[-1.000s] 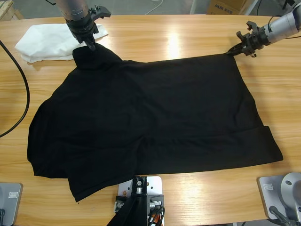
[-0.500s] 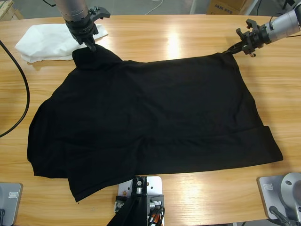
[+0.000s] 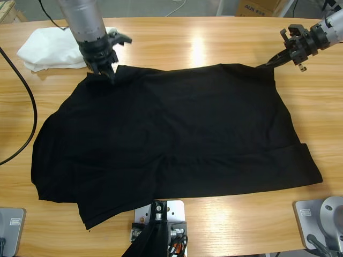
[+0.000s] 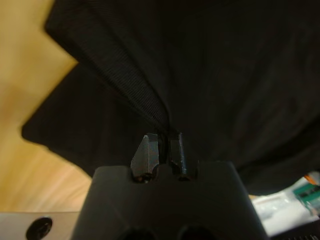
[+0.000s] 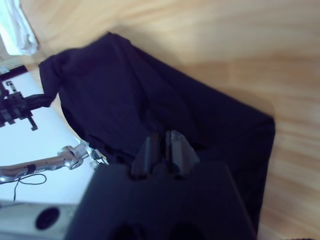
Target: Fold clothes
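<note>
Matt black soft cloth T-shirt (image 3: 177,139), glossy varnished wooden table (image 3: 203,45), crumpled white cloth garment (image 3: 51,51), brushed silver metal arms, matt black jaws

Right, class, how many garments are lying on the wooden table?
2. A black T-shirt is spread across the middle of the table; a white garment lies bunched at the far left, beyond the shirt's corner. Anything under the shirt would be hidden.

T-shirt (image 3: 177,139) spread across the middle of the table (image 3: 203,43), folded garment (image 3: 51,49) behind its far left corner, one gripper (image 3: 109,75) on that corner, another (image 3: 269,63) at the far right corner (sides as seen from above)
</note>
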